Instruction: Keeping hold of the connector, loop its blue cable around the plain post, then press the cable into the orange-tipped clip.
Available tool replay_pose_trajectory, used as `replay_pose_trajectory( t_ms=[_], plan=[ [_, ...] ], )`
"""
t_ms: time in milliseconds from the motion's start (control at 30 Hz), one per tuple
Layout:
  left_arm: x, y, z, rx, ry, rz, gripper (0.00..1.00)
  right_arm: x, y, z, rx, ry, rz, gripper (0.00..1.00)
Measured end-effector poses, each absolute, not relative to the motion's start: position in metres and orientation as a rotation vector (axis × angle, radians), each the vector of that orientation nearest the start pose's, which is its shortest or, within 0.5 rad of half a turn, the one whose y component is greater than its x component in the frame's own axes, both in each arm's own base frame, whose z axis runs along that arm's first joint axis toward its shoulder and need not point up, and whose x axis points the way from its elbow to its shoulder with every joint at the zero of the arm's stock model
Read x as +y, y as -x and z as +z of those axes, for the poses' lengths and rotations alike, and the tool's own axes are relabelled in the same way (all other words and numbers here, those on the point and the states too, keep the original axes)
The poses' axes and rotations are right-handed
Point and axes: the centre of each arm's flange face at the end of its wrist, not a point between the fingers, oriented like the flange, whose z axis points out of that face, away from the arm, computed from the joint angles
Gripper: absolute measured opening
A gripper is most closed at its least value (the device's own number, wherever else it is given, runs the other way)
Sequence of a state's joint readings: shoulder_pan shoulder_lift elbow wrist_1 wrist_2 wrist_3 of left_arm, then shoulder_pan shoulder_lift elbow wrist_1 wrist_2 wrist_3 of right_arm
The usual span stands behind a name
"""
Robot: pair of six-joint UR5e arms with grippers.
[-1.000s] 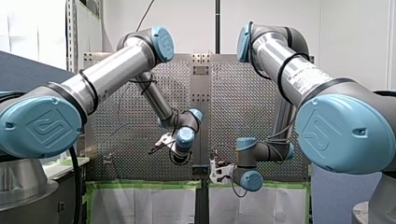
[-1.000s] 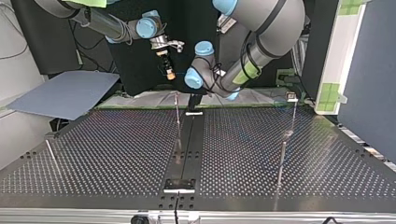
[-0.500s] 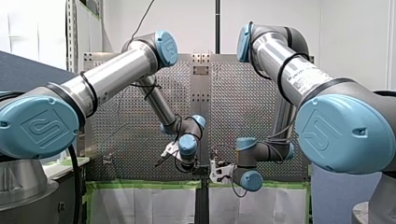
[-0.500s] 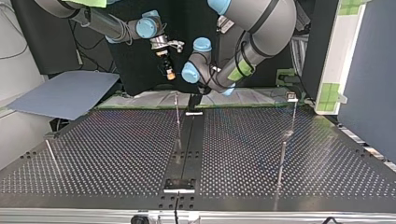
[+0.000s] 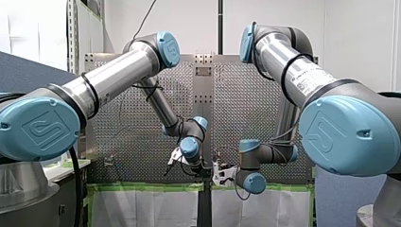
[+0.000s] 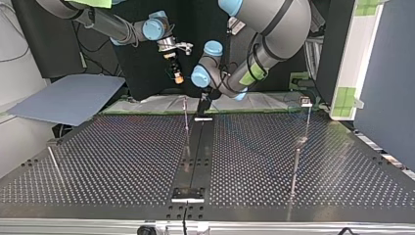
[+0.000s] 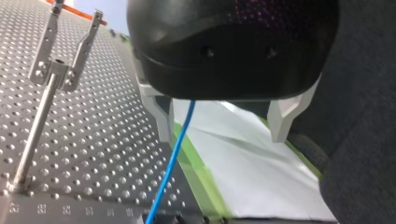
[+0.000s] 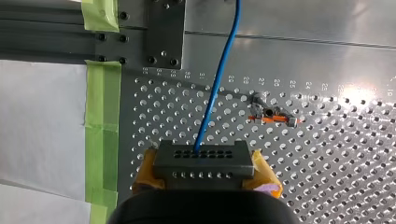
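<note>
In the right wrist view my right gripper (image 8: pixel 205 173) is shut with its yellow pads on a grey connector (image 8: pixel 203 157). The blue cable (image 8: pixel 219 79) leaves the connector and runs away over the perforated plate. An orange-tipped clip (image 8: pixel 272 117) stands on a post above the plate beside the cable. In the left wrist view my left gripper (image 7: pixel 222 137) is open. The blue cable (image 7: pixel 173 151) hangs between its pale fingers, close to one of them. A forked clip on a thin metal post (image 7: pixel 56 74) stands beside it. In the top view my left gripper (image 6: pixel 202 105) hangs low beside my right gripper (image 6: pixel 175 73).
Thin metal posts (image 6: pixel 187 122) (image 6: pixel 295 166) (image 6: pixel 53 161) stand on the perforated table (image 6: pixel 122 161). A dark rail (image 6: pixel 195 156) runs down its middle. Green tape (image 8: pixel 100 140) and white sheeting line the table's edge near the arms. A grey board (image 6: pixel 68 98) lies off the table.
My left arm has swung down and towards the middle, bringing its gripper close beside my right gripper at the table's edge. My right arm has not moved.
</note>
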State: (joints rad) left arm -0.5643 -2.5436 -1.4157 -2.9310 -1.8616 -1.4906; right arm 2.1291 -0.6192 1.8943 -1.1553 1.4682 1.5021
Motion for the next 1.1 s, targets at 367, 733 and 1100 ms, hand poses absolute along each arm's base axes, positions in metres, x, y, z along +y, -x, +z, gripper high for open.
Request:
replay_pose_trajectory(
  t_ms=[367,733,1100],
  plan=[
    [-0.429,-0.482,-0.032,2.088,-0.447,-0.13,1.0,-0.389,-0.41,-0.077,-0.822,-1.799,1.551,0.0],
    [-0.425,-0.488,-0.033,2.065,-0.341,-0.171,0.98,-0.389,-0.41,-0.077,-0.822,-1.801,1.55,0.0],
    [-0.425,-0.492,-0.032,2.042,-0.318,-0.155,0.93,-0.388,-0.411,-0.077,-0.82,-1.806,1.55,0.0]
  ],
)
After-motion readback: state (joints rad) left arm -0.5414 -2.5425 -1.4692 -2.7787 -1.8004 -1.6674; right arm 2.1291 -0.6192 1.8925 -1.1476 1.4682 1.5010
